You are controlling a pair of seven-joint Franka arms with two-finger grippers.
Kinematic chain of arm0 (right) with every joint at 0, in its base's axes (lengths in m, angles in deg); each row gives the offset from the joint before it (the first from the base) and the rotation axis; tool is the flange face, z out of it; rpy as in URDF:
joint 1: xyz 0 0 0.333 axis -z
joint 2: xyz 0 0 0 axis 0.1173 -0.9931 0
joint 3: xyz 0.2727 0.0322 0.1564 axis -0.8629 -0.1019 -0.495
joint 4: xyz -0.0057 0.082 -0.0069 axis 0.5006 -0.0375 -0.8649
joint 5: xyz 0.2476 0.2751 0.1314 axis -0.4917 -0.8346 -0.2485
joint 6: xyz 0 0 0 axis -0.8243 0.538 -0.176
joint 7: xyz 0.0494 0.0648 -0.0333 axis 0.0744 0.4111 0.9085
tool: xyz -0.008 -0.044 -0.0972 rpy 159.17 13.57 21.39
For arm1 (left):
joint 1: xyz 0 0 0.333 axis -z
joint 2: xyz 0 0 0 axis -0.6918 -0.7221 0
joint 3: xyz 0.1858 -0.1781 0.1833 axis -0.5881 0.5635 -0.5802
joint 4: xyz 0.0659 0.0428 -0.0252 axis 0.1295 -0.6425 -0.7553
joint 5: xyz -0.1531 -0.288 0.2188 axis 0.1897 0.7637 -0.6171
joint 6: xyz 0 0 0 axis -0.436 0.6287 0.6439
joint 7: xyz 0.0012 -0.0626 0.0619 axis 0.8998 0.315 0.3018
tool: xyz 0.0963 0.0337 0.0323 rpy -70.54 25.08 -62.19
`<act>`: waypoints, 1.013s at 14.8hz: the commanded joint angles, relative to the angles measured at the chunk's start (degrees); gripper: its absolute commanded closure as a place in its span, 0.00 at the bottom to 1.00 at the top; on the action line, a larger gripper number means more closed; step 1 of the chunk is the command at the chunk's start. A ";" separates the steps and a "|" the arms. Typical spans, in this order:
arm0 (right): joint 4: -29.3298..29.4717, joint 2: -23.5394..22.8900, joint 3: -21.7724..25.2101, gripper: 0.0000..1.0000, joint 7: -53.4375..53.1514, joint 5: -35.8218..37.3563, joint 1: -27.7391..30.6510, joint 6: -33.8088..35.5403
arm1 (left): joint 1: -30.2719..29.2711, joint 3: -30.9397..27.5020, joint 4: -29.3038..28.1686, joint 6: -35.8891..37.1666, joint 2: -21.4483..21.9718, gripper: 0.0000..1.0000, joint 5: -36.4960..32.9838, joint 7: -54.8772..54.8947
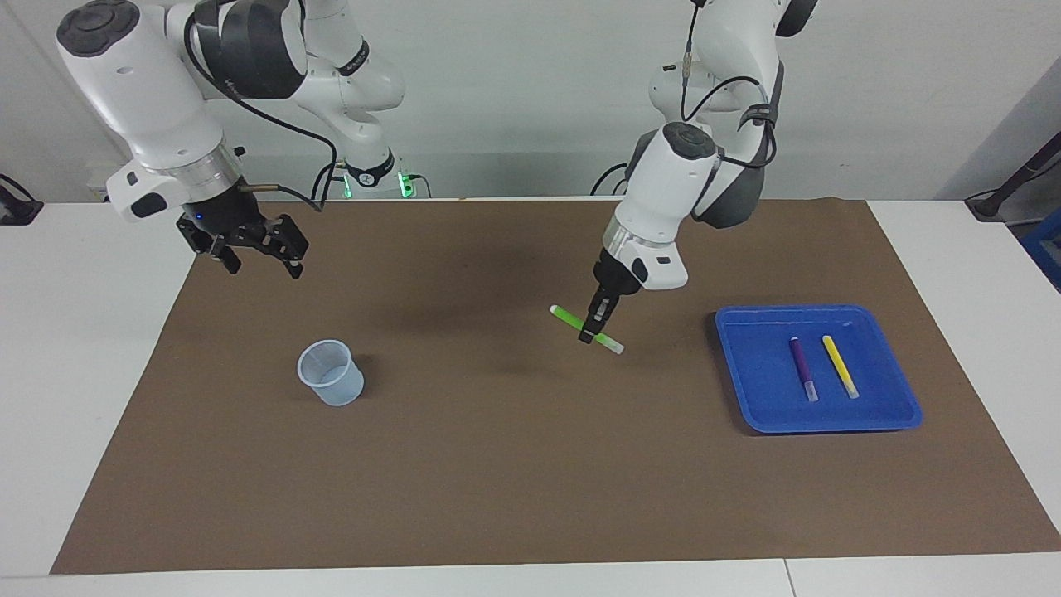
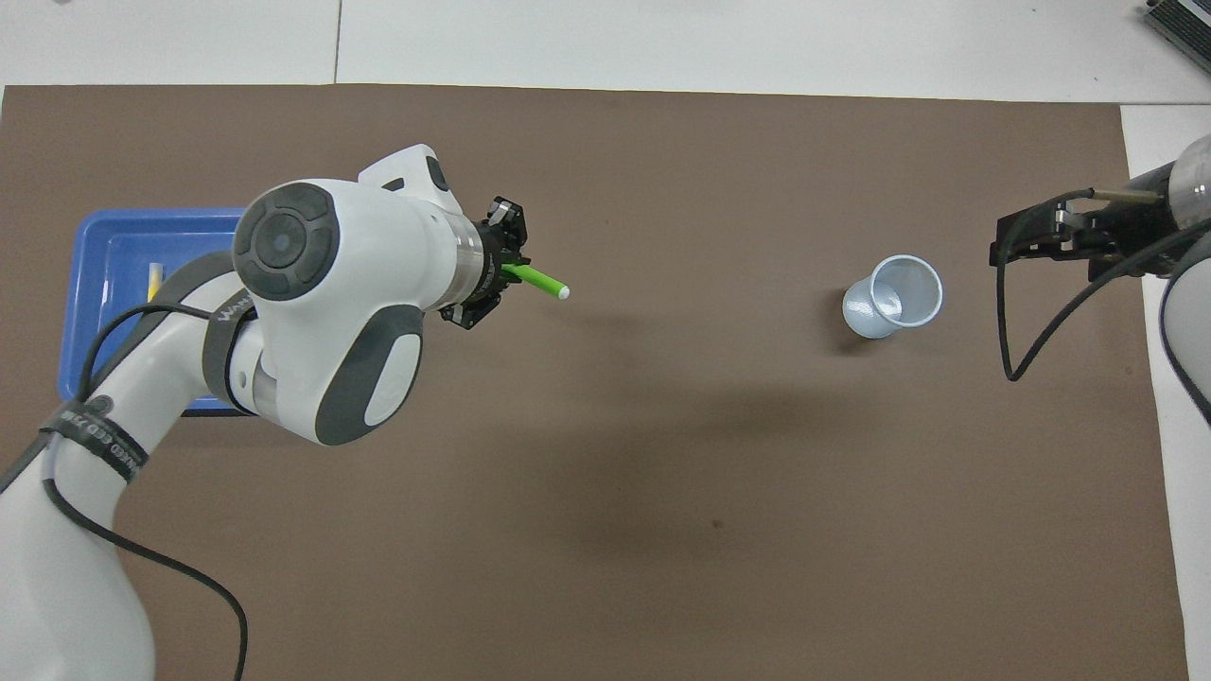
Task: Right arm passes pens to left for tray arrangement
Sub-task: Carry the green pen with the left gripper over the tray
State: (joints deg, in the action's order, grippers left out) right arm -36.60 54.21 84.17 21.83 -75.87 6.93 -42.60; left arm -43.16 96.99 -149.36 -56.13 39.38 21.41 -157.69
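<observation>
My left gripper [image 1: 590, 335] is shut on the bright green pen [image 1: 568, 317], held crosswise above the brown mat between the cup and the tray. In the overhead view the green pen [image 2: 540, 280] sticks out from under the left gripper [image 2: 500, 272]. The blue tray [image 1: 816, 309] lies at the left arm's end of the mat, with the purple pen [image 1: 801, 367] and the yellow pen [image 1: 840, 366] side by side in it. The left arm covers most of the tray [image 2: 95, 284] from overhead. My right gripper [image 1: 264, 267] hangs open and empty over the mat's edge at the right arm's end.
A small translucent bluish cup [image 1: 331, 375] stands upright on the mat toward the right arm's end, seen from overhead as an empty cup [image 2: 894, 296]. The brown mat [image 1: 530, 481] covers most of the white table.
</observation>
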 commanded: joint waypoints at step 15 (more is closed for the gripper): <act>-0.51 1.10 -0.55 0.00 0.93 1.20 0.42 1.65 | -23.19 0.29 -7.37 10.44 5.31 1.00 -0.87 67.92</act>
State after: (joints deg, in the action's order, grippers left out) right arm -36.60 54.36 84.06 21.83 -75.87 6.92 -41.92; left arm -64.13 96.90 -153.99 -45.95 42.52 21.25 -97.02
